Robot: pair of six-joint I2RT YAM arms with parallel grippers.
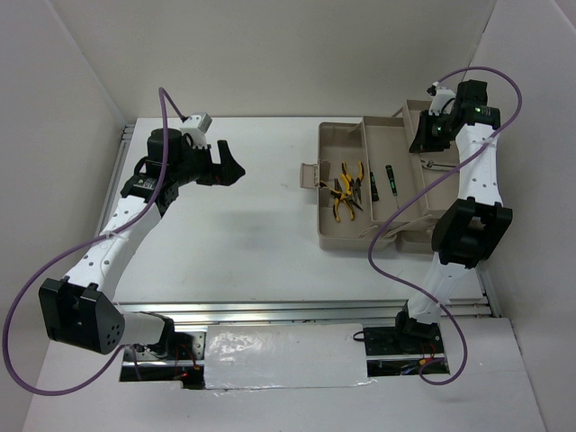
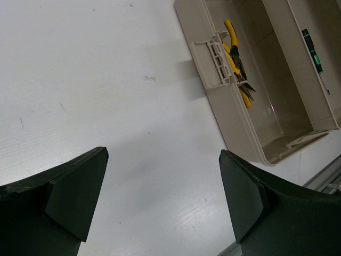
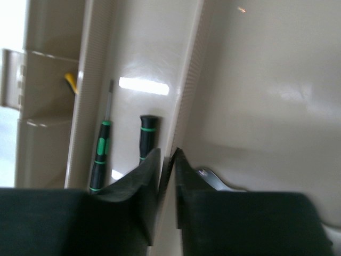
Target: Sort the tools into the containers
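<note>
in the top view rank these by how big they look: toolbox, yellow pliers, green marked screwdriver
1. toolbox, by far the largest
2. yellow pliers, two overlapping, looking about alike in size
3. green-marked screwdriver, shorter and much thinner

All sit at similar distance from the camera, so the order is safe.

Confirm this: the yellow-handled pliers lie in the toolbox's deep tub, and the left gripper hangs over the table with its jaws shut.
Wrong on the jaws. The left wrist view shows the left gripper with its jaws open over the table. The yellow-handled pliers do lie in the toolbox's deep tub.
</note>
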